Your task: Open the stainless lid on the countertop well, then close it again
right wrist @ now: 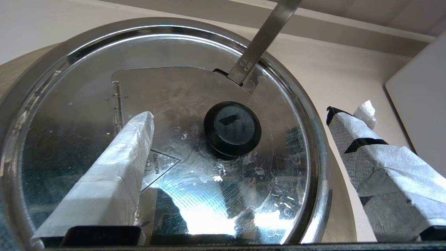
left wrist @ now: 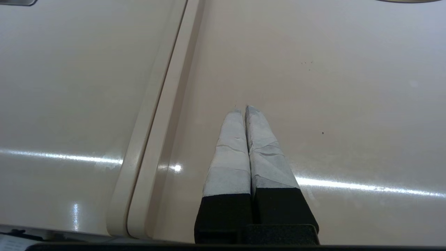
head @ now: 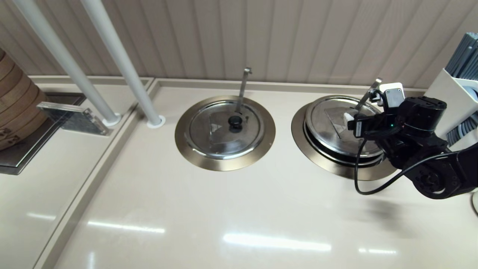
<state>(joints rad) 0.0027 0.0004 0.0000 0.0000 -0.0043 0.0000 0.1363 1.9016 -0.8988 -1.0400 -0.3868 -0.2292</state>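
The stainless lid (head: 328, 127) covers the right countertop well, whose bronze rim ring (head: 300, 138) shows around it. A dark gap shows under the lid's near edge. A flat-tipped steel handle (head: 369, 93) leans out of the notch at the lid's far side. My right gripper (head: 357, 120) hovers over the lid, hiding the knob in the head view. In the right wrist view the gripper (right wrist: 247, 115) is open. Its taped fingers (right wrist: 115, 167) straddle the black knob (right wrist: 232, 129) on the hinged flap (right wrist: 167, 90), not touching it. My left gripper (left wrist: 243, 108) is shut and empty over bare counter.
The twin lid (head: 224, 129) with the upright hook-tipped handle (head: 243, 87) sits in the left well. Two white poles (head: 112, 63) rise at the back left. A bamboo steamer (head: 15, 108) stands far left, and a white holder (head: 455, 97) is close beside my right arm.
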